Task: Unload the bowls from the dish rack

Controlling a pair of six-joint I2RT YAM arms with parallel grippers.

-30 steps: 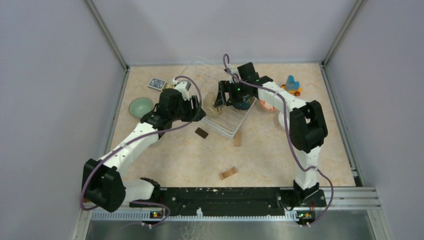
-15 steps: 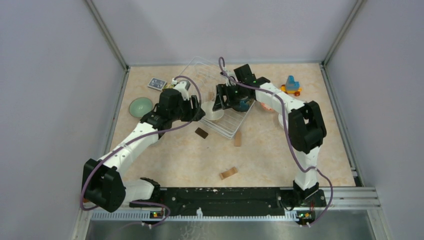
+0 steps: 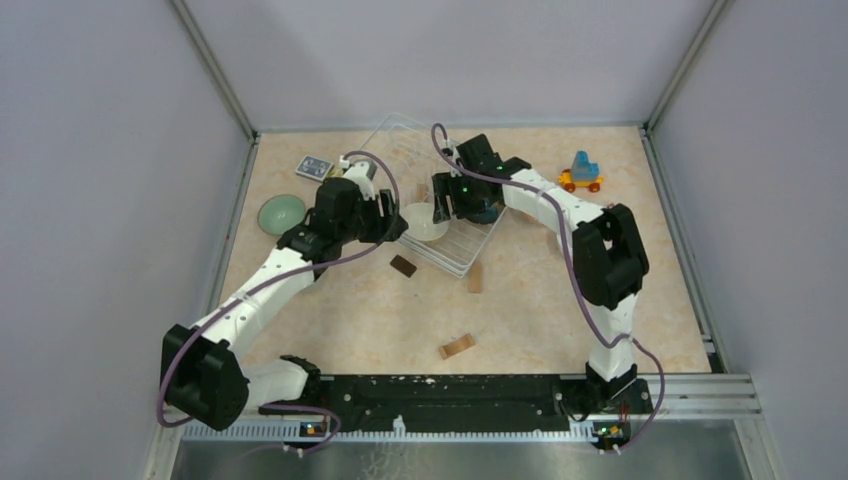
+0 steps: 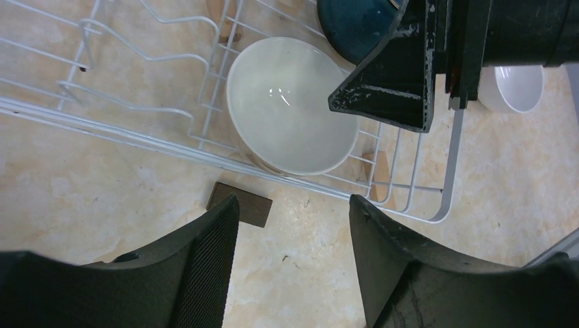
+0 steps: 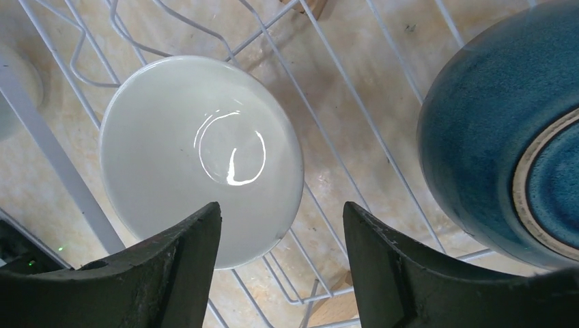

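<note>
Green bowl (image 3: 282, 212) sits on the table (image 3: 350, 320) far left, well apart from the rack (image 4: 102, 127), so probably already unloaded. Left gripper (image 4: 293, 212) hovers just outside the rack's near wall, fingers spread wide, empty, touching nothing. It looks lined up on the white bowl (image 4: 290, 113), which leans tilted against that wall inside the rack. Block (image 4: 239, 203) lies on the table just outside the wall. Right gripper (image 5: 281, 219) hangs over the rack floor between the white bowl and the teal bowl (image 5: 498, 137), also wide open and empty. Teal bowl is in the rack, foot ring showing, so seems tipped over. Both arms crowd one bowl, so I judge a clash risk. Second white bowl (image 4: 519, 85) stands on the table right of the rack
</note>
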